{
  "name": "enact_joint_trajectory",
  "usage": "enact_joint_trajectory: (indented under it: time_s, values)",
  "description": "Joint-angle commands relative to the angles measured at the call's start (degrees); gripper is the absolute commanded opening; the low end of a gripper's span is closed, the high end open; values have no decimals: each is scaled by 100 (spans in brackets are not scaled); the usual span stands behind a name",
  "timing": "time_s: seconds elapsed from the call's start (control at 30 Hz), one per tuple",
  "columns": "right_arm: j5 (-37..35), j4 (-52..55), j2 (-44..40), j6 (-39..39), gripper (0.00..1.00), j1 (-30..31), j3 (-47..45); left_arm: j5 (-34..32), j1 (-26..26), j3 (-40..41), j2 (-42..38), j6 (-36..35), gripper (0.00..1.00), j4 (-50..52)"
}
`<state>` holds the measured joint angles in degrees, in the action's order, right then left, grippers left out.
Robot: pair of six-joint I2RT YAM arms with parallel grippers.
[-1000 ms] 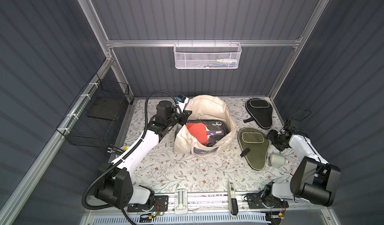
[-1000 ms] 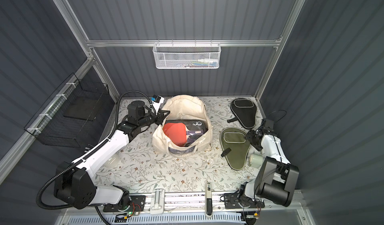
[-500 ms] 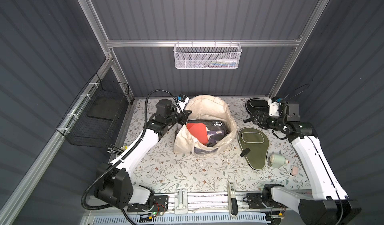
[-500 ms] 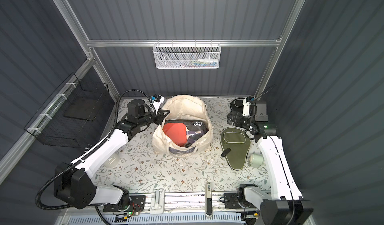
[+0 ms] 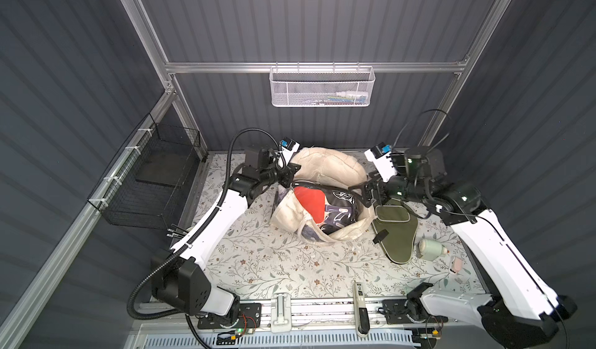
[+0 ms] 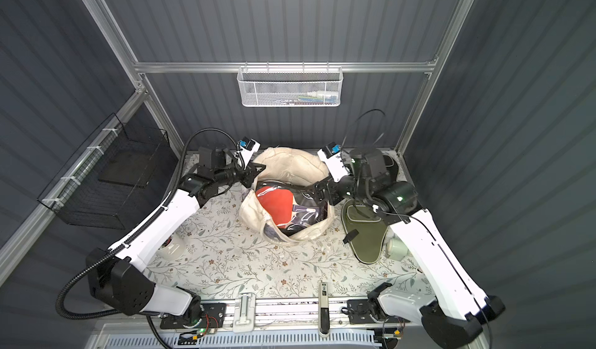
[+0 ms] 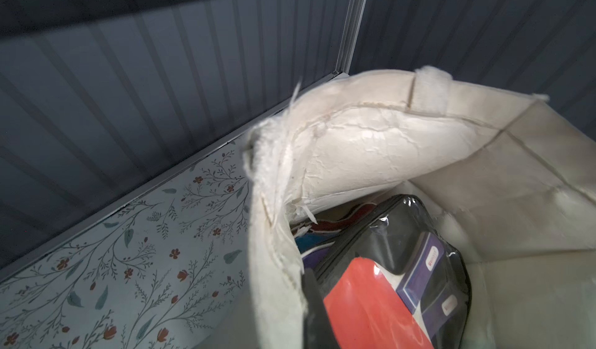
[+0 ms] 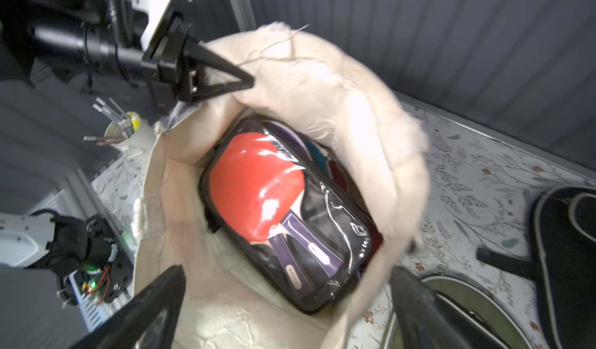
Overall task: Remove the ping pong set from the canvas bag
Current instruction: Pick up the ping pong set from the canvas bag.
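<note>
Ping pong set: a clear-fronted black rectangular pack showing a red paddle [image 8: 274,202] lies uppermost inside the bag, with other coloured cases tucked beneath.
Canvas bag: large cream canvas tote [image 5: 325,166], mouth up, mid-table.
Left gripper [image 5: 292,173]: pressed together on the tote's rim, apparently holding the mouth wide.
Right gripper [image 5: 362,192]: spread wide at the opposite rim, empty, aimed toward the pack.
Already out: an olive paddle-shaped zip cover [image 5: 395,231] lies on the floral cloth [image 5: 258,260] beside the tote.
</note>
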<state>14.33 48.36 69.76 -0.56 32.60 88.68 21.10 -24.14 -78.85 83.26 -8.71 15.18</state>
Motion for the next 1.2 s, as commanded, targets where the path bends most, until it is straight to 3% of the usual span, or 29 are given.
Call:
enact_joint_trajectory:
  time_s: [0.0, 0.3, 0.6, 1.17]
  values:
    - [47, 78, 318, -282, 99, 454, 127, 271, 23, -697, -277, -247, 0, -1320]
    - [139, -506, 1343, -64, 99, 774, 70, 233, 23, 372, -698, 265, 0, -1559]
    - [219, -463, 2404, -549, 99, 774, 705, 45, 17, 1211, -1085, 491, 0, -1797]
    - [694, -63, 3778, -1369, 99, 547, 1749, 56, 23, 1730, -1152, 563, 0, -2197]
